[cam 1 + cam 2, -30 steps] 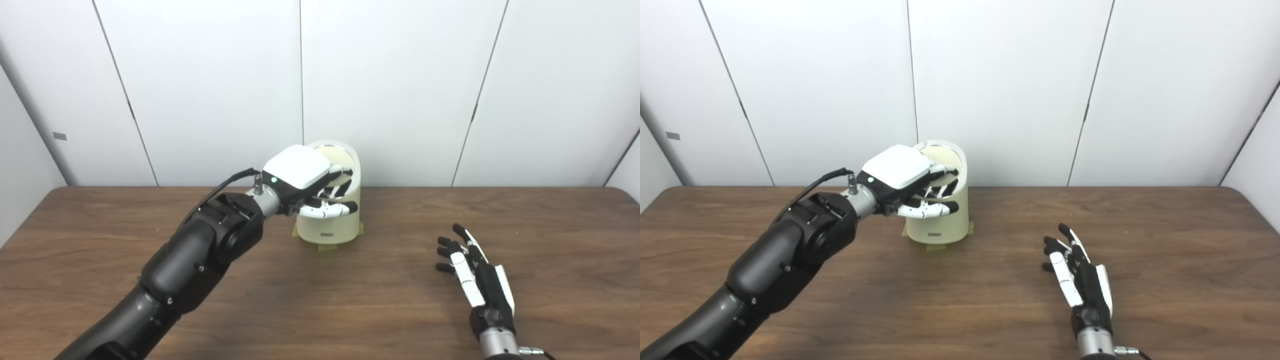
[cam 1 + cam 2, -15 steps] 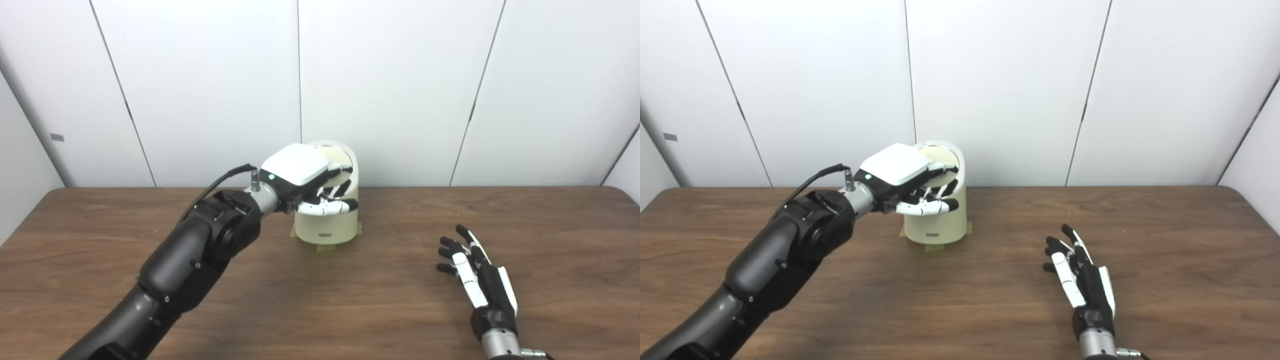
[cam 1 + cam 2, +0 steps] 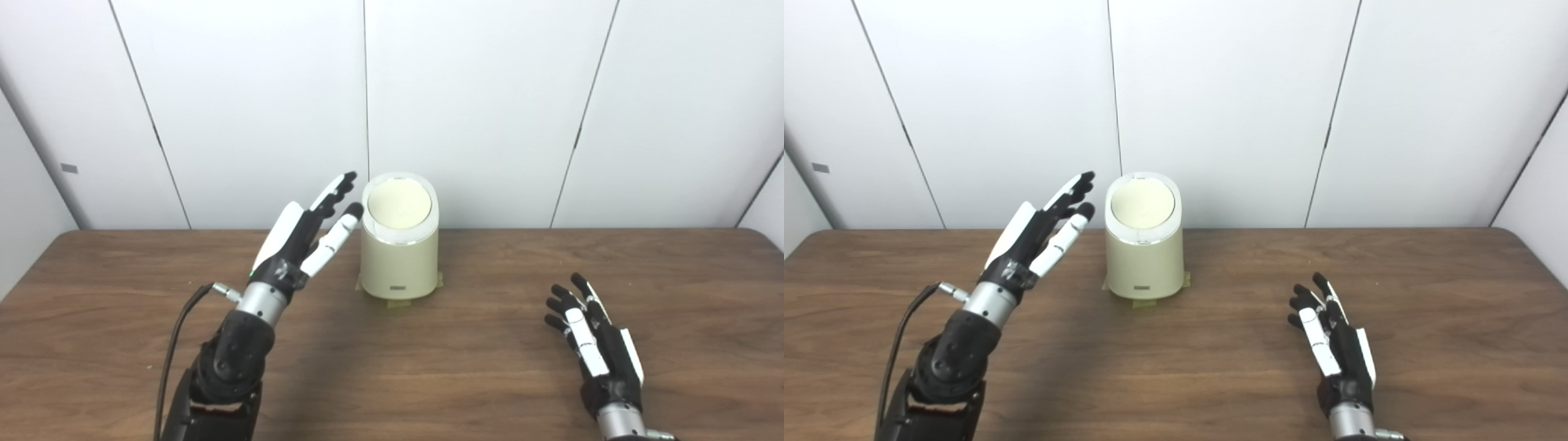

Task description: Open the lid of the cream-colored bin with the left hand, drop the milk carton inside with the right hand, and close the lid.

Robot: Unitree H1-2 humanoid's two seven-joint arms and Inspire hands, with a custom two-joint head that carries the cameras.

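Note:
The cream-colored bin [image 3: 399,263] stands at the far middle of the wooden table, on a patch of tape, and its round lid [image 3: 399,204] lies shut on top. My left hand [image 3: 306,233] is open and empty, raised with fingers stretched out, just left of the bin and apart from it. My right hand [image 3: 591,340] is open and empty, low over the table at the front right. No milk carton is in view.
The brown wooden table [image 3: 465,361] reaches to a white panelled wall [image 3: 490,110] right behind the bin. A black cable [image 3: 177,331] hangs from my left wrist.
My left hand has come off the bin's top, drawn back to the left and opened out with fingers straight. The lid now lies shut. My right hand has shifted slightly.

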